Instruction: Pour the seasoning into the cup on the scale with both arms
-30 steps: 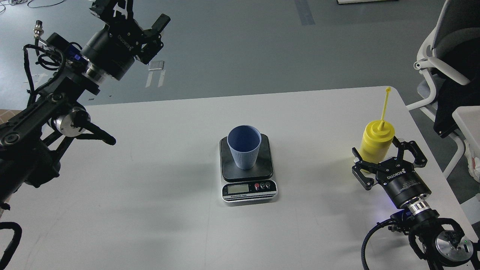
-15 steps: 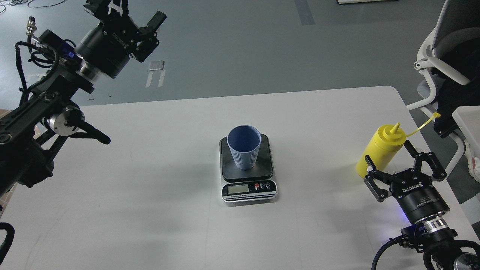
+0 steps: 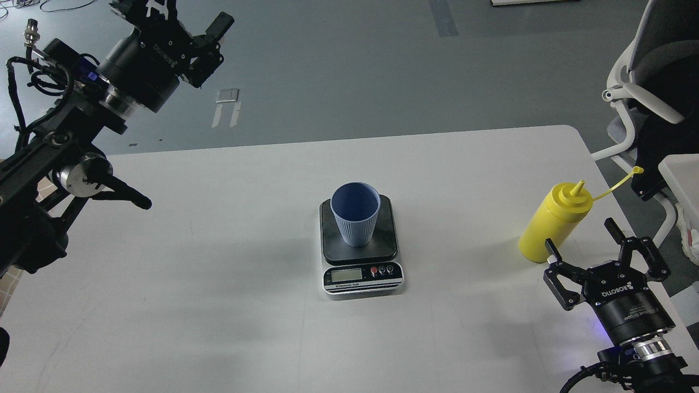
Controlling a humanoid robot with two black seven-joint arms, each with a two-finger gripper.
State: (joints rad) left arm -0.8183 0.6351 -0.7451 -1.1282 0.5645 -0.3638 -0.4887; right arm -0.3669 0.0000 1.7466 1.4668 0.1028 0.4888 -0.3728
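The light-blue ribbed cup [image 3: 355, 214] stands upright on the dark plate of the scale [image 3: 382, 248] at the table's middle. The yellow seasoning bottle [image 3: 552, 224] rests on the table at the right. It looks to lean right, and its tethered cap [image 3: 633, 171] sticks out to the right. My right gripper [image 3: 583, 241] is open and empty, just in front and to the right of the bottle, apart from it. My left gripper [image 3: 183, 13] is open and empty, raised high at the far left, beyond the table's far edge.
The white table [image 3: 218, 305] has a rounded far right corner close to the bottle. A white and grey chair [image 3: 644, 82] stands off the table's right side. My left arm's links [image 3: 82, 174] hang over the left table edge.
My right gripper has let go of the bottle and drawn back toward the near right. The bottle's cap tether swung from upward to the right. My left gripper moved up and left.
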